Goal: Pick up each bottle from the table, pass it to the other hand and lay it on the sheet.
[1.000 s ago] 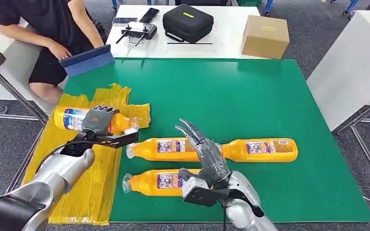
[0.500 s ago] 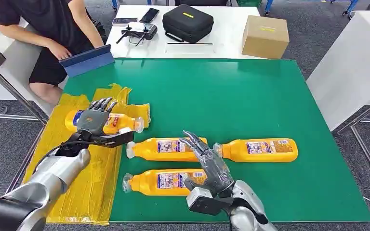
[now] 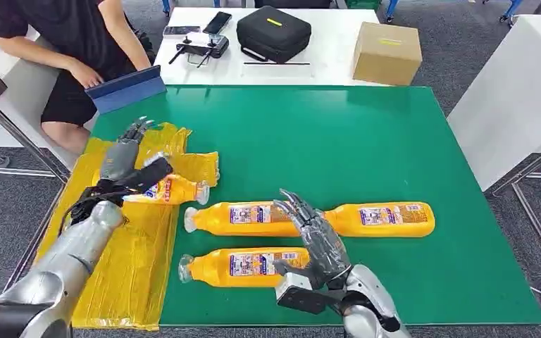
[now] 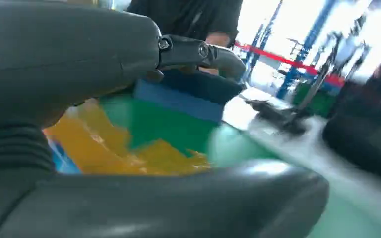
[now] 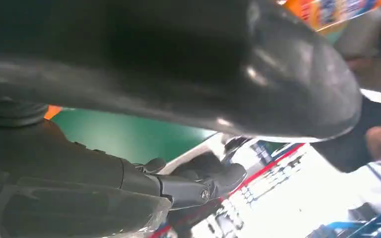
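One orange bottle [image 3: 171,190] lies on the crumpled yellow sheet [image 3: 123,267] at the left edge of the green mat [image 3: 338,141], its cap pointing right. My left hand [image 3: 124,159] sits at the bottle's base end, fingers stretched up and away, thumb across the bottle, gripping nothing. Its blurred fingers [image 4: 198,52] show over the yellow sheet [image 4: 109,144] in the left wrist view. Three more orange bottles lie on the mat: a middle one [image 3: 243,218], a right one [image 3: 384,219] and a near one [image 3: 234,265]. My right hand [image 3: 318,240] hovers over them, fingers spread and empty.
A person sits at the back left with a blue tablet [image 3: 127,88]. The white table [image 3: 331,49] behind the mat holds a black case [image 3: 275,32], a cardboard box [image 3: 387,53] and a controller [image 3: 201,46]. Another white table [image 3: 514,91] stands at the right.
My left hand has let go of the bottle, opened its fingers and drawn back to the left; the bottle now rests on the sheet. My right hand has pulled back towards me a little.
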